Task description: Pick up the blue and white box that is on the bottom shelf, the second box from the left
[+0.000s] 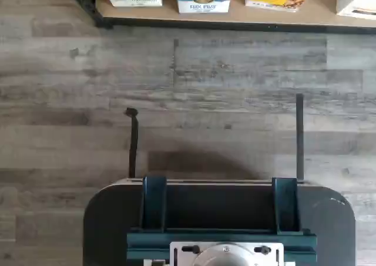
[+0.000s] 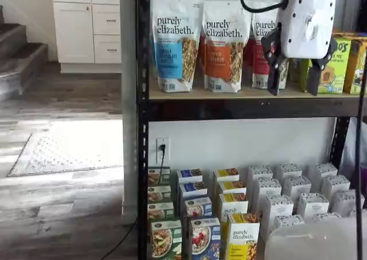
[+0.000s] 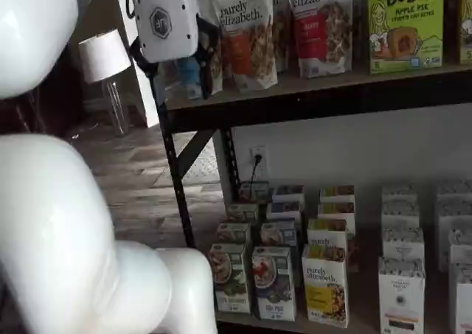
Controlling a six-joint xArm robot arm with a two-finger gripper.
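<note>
Gripper (image 2: 295, 88), white body with two black fingers, hangs up at the wooden upper tier (image 2: 241, 93) beside the granola bags, fingers apart, nothing held. Small blue and white carton (image 2: 205, 238) sits untouched at the front of the black-framed bottom shelf (image 3: 243, 321), between green carton (image 2: 166, 240) and yellow carton (image 2: 242, 241). Nothing done yet: descent, approach, grasp and lift all remain.
</note>
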